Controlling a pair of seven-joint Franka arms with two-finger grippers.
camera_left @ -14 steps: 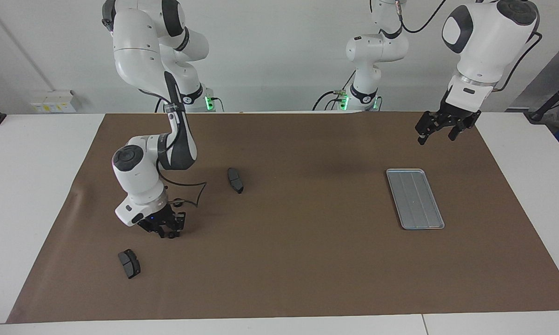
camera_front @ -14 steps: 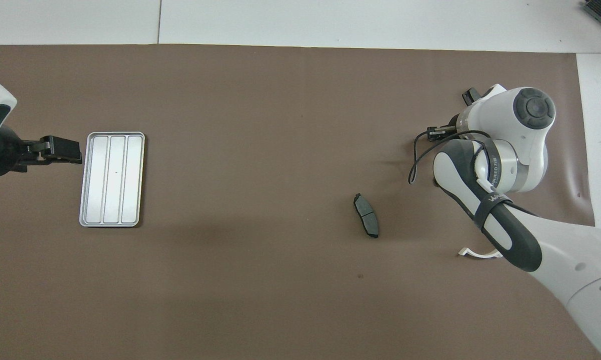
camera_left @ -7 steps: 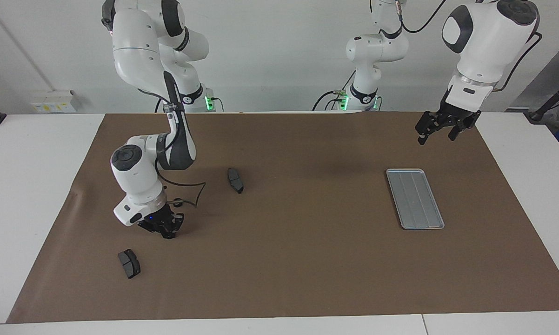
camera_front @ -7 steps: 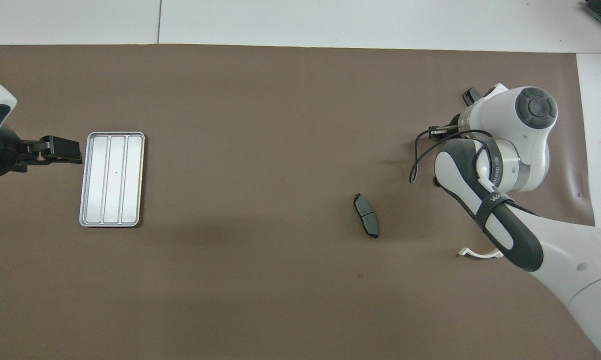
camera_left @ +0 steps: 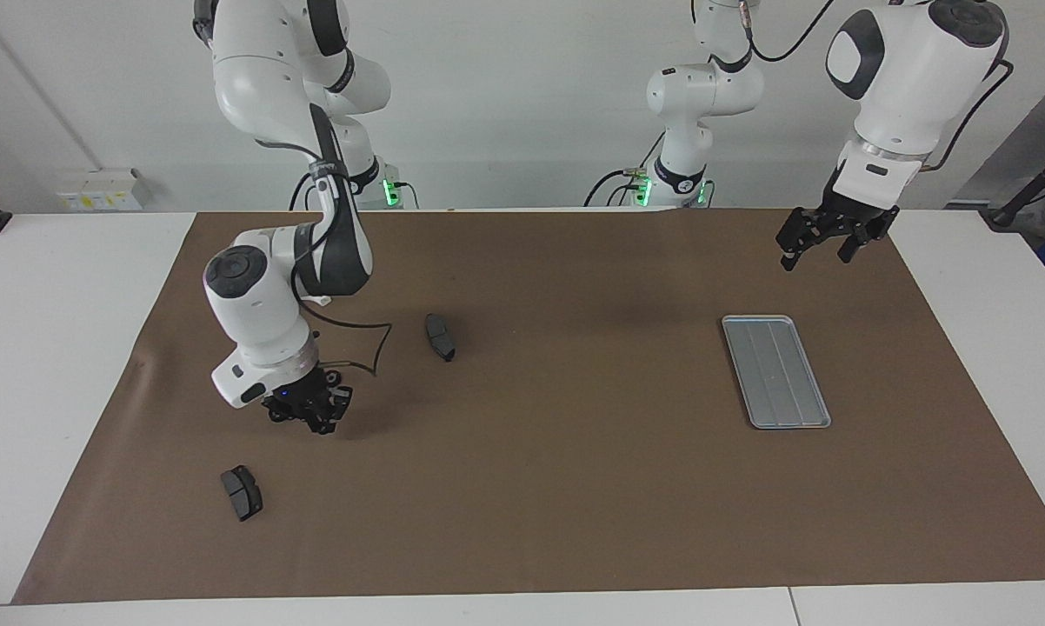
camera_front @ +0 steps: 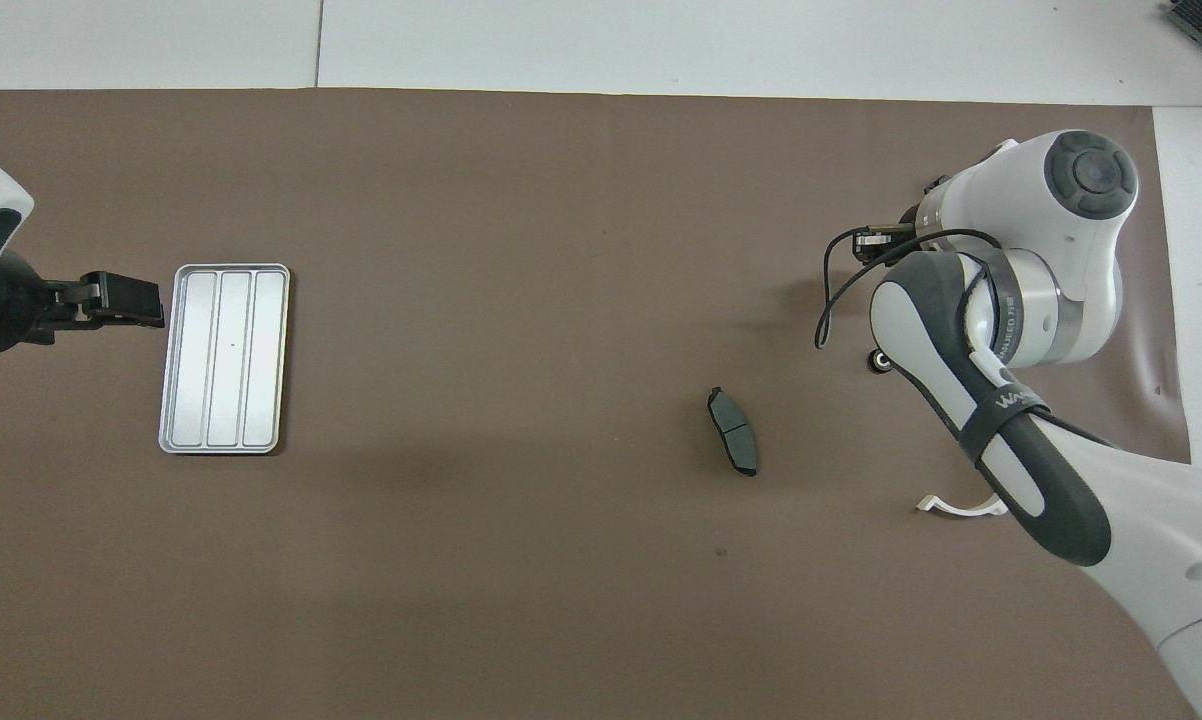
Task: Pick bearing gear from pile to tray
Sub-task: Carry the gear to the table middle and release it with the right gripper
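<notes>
The bearing gear cannot be made out with certainty: a small black round part (camera_front: 876,361) shows on the brown mat (camera_left: 575,487) beside the right arm's wrist in the overhead view, toward the right arm's end of the bench, and whether another sits between the fingers of the right claw (camera_left: 314,419) cannot be told. That claw hangs low over the mat near that end, fingers mostly closed but stopped short of meeting, so it most likely pinches something small. The risk from here, as I judge it, is an empty or marginal pinch: a small round part could slip out on the long carry across the mat, or roll when released. Two dark brake pads lie near, one (camera_left: 440,336) toward the middle of the bench, the other (camera_left: 242,492) closer to the edge away from the robots, and a white half-ring bracket (camera_front: 946,506) peeks out under the arm. The tray (camera_left: 775,370) lies toward the left arm's end, with nothing in it. The left claw (camera_left: 818,243) waits in the air with its fingers spread wide, holding nothing, over the mat just beside the tray.
</notes>
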